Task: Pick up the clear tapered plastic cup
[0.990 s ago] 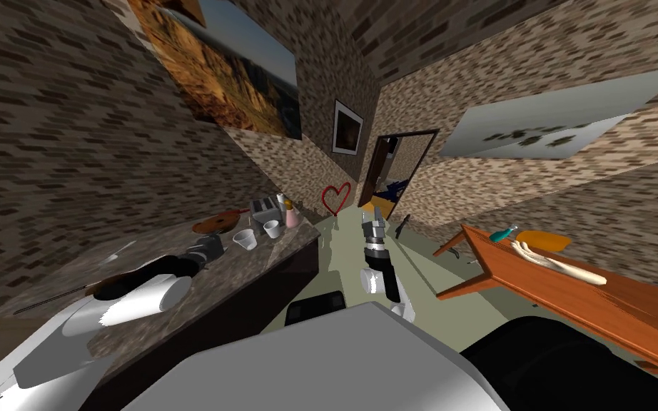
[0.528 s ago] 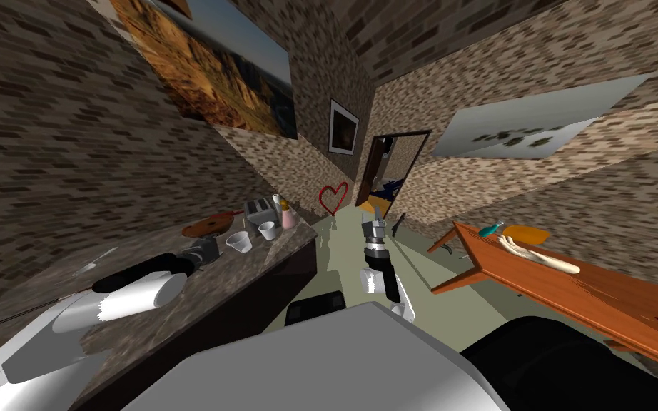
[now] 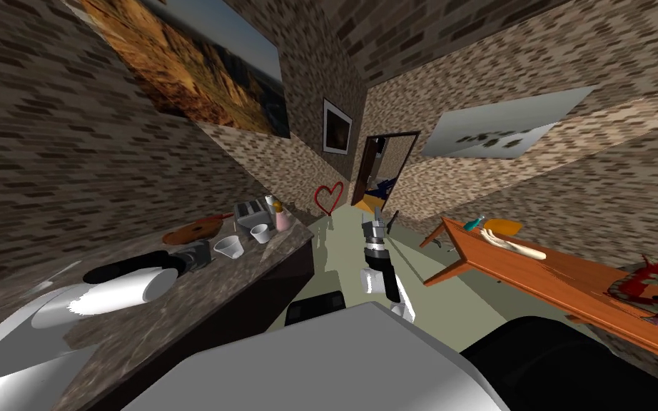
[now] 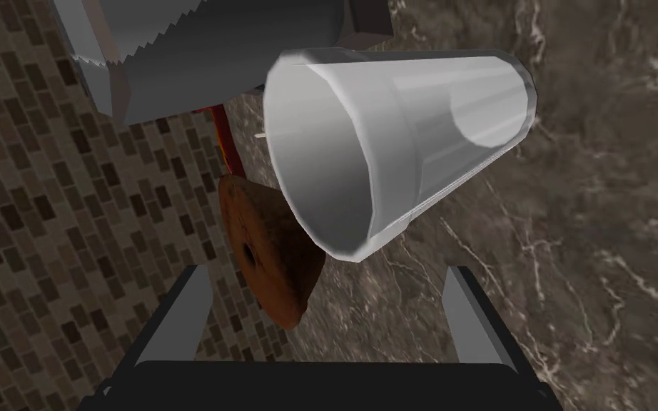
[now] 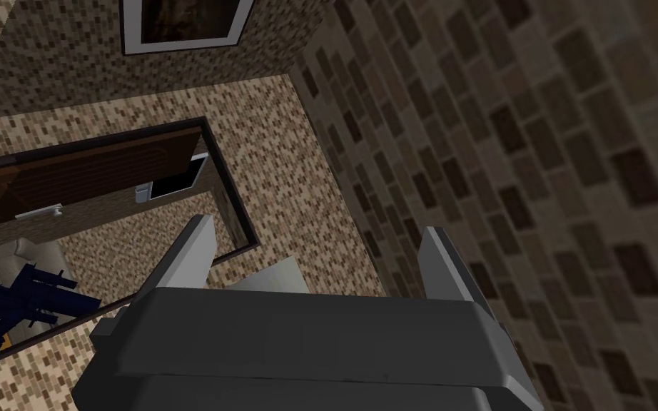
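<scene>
The clear tapered cup (image 3: 229, 247) stands on the dark marbled counter (image 3: 249, 275), rim up. It looms large in the left wrist view (image 4: 392, 143), just ahead of my left gripper (image 4: 331, 303) and apart from both fingers (image 4: 192, 310). That gripper is open; in the head view it (image 3: 206, 253) reaches over the counter, a short gap from the cup. My right gripper (image 3: 372, 230) hangs open over the floor, off the counter's end, and also shows in its wrist view (image 5: 320, 260).
Behind the cup are a second white cup (image 3: 260, 233), a grey toaster (image 3: 249, 211), a pink bottle (image 3: 283, 220) and a brown round pan (image 4: 267, 264). An orange-brown table (image 3: 534, 275) stands to the right. A doorway (image 3: 381, 168) lies ahead.
The whole head picture has slid left, so I have moved. My left gripper is a little closer to the cup. A red thing has come into sight on the table.
</scene>
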You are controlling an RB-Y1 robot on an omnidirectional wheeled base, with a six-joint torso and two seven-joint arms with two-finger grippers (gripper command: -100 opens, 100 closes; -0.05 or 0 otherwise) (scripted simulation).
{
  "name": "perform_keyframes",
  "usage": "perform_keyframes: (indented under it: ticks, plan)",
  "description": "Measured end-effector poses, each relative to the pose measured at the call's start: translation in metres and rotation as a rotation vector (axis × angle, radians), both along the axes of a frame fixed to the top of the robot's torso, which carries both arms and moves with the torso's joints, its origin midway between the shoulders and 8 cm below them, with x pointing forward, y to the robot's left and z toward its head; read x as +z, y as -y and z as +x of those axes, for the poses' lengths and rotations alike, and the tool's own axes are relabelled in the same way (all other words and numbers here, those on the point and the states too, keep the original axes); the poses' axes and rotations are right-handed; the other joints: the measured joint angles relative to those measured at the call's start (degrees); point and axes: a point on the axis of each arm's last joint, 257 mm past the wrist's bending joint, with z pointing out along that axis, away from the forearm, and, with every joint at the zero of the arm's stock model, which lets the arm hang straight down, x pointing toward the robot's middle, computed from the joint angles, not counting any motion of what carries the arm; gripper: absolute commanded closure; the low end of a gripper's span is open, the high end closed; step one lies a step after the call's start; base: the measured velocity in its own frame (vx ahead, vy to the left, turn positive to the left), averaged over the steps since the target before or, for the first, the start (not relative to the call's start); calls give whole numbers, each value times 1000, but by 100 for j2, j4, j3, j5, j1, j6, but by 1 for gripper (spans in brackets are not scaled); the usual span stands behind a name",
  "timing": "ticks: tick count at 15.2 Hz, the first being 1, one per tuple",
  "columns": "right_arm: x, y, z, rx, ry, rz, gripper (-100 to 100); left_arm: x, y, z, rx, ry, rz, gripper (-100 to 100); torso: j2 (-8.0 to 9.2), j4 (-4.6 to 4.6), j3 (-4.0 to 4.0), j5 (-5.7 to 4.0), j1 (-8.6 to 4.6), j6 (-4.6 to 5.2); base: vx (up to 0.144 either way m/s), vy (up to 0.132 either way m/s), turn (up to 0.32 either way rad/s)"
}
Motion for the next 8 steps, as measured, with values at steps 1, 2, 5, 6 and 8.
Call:
perform_keyframes:
  ticks: [1,2,5,6,8]
  plan:
    - [0,0,0,0,0,0,0,-3,-2,-1,7,-17,-4,-100,1,0,0,0,0,-2,0,0,0]
    - [0,0,0,0,0,0,0,-5,-3,-4,12,-32,-7,-100,3,0,1,0,2,-4,5,-10,-114]
    - [0,0,0,0,0,0,0,-10,-11,-11,37,-79,-21,-100,3,1,2,0,1,-2,7,-6,-71]
    - [0,0,0,0,0,0,0,-12,-12,-14,42,-93,-25,-100,4,1,2,0,2,-4,10,-9,-140]
    - [0,0,0,0,0,0,0,-12,-18,-18,60,-121,-34,-100,1,0,1,0,1,0,12,-5,-96]
